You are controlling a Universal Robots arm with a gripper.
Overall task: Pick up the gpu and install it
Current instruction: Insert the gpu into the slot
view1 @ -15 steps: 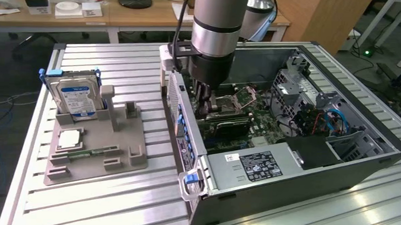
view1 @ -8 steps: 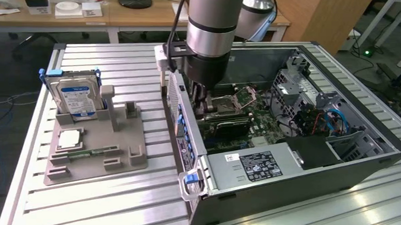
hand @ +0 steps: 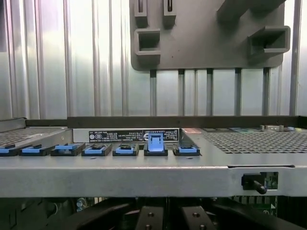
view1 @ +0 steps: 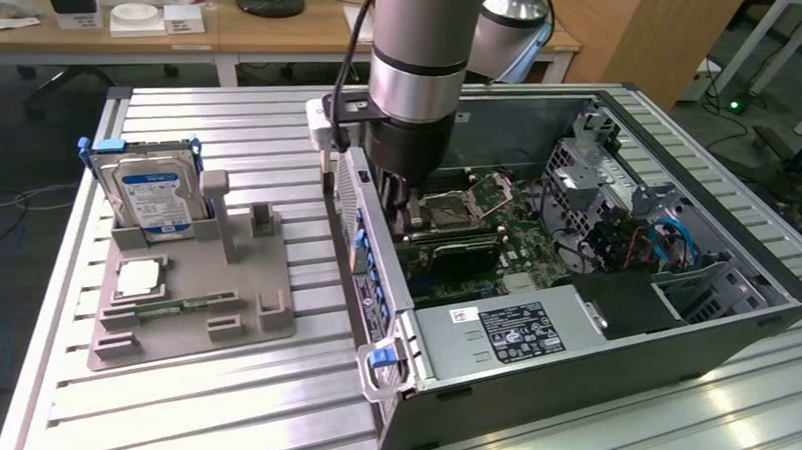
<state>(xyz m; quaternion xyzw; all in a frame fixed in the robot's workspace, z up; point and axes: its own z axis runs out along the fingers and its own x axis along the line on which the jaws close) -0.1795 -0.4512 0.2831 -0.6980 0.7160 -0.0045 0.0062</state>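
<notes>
Here your claw [view1: 404, 223] sits narrow inside the computer case [view1: 717, 336], above the motherboard [view1: 508, 239]; whether it grips the gpu you cannot tell.

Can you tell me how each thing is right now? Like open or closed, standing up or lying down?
Computer case: lying on its side, open, insides showing.
End effector: shut, lowered into the case over the green board.
Hard drive: standing upright in the grey holder.
Memory stick: standing on its long edge in the holder.
Square silver chip: lying flat on the holder.
Blue clips: one raised, the others flat.
</notes>
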